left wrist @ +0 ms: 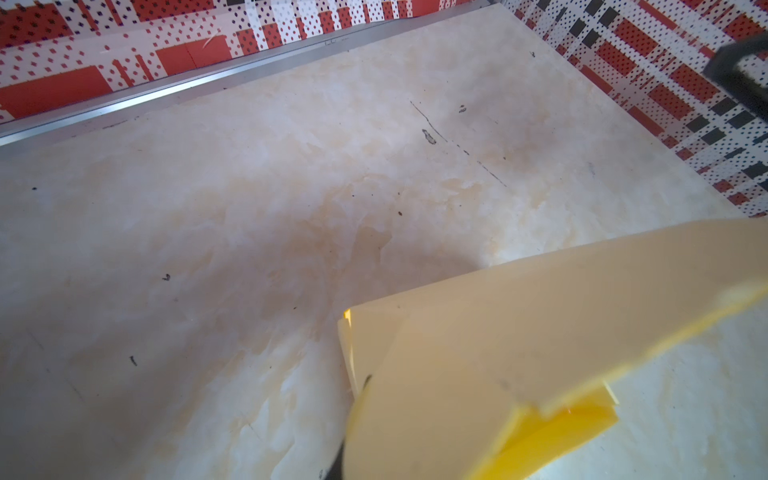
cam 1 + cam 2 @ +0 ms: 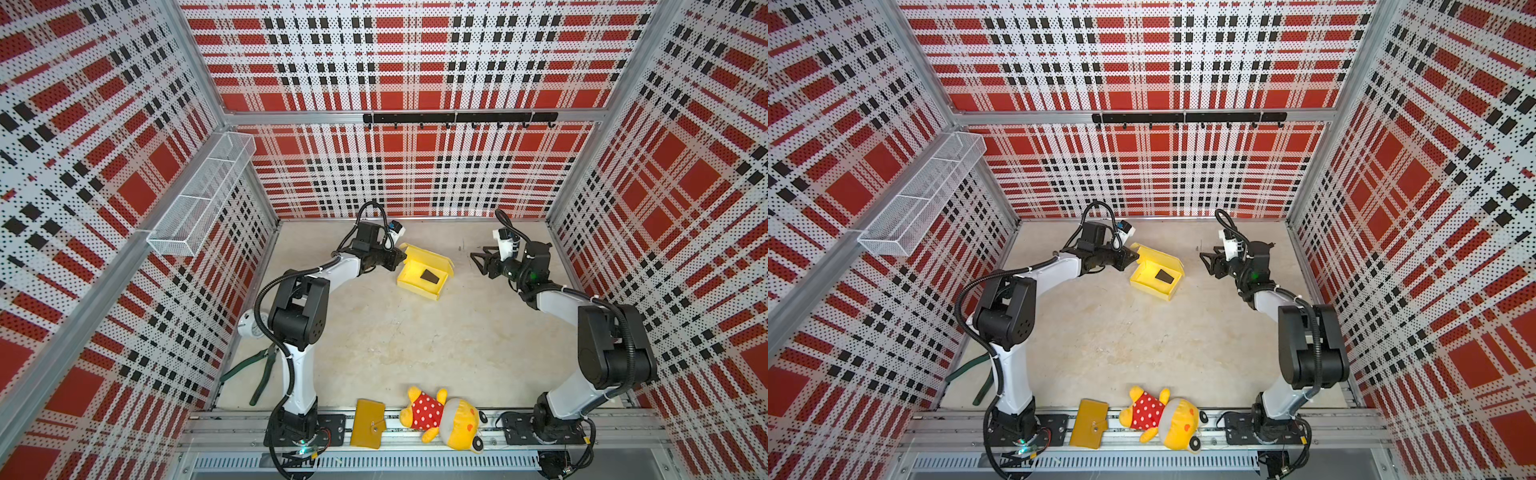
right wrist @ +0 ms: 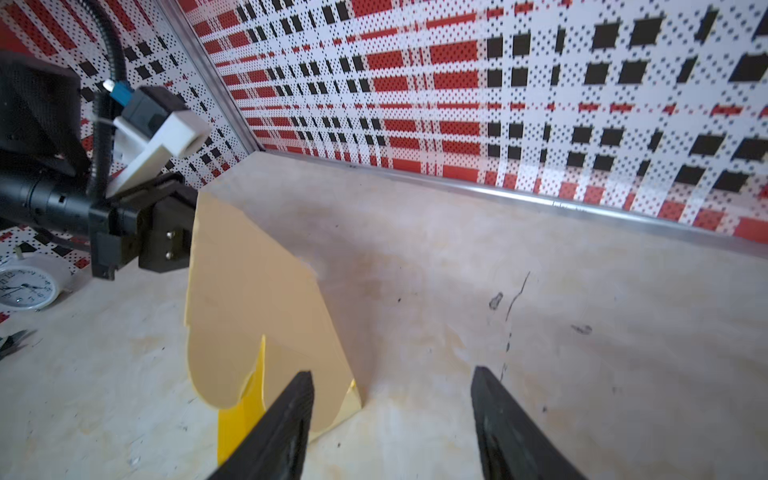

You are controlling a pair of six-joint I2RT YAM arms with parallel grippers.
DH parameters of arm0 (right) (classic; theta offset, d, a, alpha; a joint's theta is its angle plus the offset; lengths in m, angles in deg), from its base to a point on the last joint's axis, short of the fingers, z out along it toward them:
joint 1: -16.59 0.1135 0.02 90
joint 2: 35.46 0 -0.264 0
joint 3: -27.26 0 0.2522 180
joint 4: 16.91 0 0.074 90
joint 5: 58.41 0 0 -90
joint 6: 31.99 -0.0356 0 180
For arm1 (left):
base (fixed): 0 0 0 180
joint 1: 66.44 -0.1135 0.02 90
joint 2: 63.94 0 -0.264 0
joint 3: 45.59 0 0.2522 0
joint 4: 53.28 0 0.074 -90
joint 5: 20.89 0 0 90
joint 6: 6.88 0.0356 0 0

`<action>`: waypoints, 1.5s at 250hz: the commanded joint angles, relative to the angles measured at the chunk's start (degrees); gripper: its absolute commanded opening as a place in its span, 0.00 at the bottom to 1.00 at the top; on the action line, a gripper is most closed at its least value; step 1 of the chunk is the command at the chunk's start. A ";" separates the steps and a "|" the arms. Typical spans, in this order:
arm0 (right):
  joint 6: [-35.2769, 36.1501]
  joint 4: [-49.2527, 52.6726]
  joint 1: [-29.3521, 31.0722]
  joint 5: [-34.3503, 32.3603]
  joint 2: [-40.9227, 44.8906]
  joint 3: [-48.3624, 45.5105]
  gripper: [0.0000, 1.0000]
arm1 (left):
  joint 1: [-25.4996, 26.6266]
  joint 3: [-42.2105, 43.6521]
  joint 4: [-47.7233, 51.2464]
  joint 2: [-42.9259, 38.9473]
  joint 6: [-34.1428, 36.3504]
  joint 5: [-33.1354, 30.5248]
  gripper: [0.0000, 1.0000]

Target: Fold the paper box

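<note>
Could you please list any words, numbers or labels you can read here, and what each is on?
Clock face: numerals, too blurred to quote.
Paper box: no print visible.
Wallet and plush toy: no lettering visible.
Nothing else legible.

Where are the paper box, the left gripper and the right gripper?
paper box (image 2: 428,257): in a top view, on its raised lid panel.
left gripper (image 2: 402,253): in a top view, between its fingertips, shut on the lid's corner.
right gripper (image 3: 391,372): right wrist view, midway between its open fingertips.
</note>
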 commanded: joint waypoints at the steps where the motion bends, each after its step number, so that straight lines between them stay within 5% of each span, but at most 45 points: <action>1: 2.34 1.33 2.01 1.70 -4.01 3.62 0.62 | 0.31 0.02 0.57 -1.33 0.83 -0.54 0.12; 36: 5.46 6.17 5.87 3.48 -6.48 6.27 0.61 | 0.04 0.82 0.48 -1.92 1.40 -0.87 0.12; 114: 0.22 -0.59 9.12 5.40 -7.76 0.87 0.58 | -0.22 1.00 0.20 -2.32 0.64 -0.32 0.12; 250: -1.84 -6.53 14.09 2.30 -5.19 -8.22 0.53 | 0.33 1.35 -0.30 -2.82 0.54 -0.11 0.12; 375: -3.58 -12.65 17.07 -1.12 -8.67 -6.15 0.53 | 2.22 1.87 -0.33 -5.02 -0.25 0.27 0.12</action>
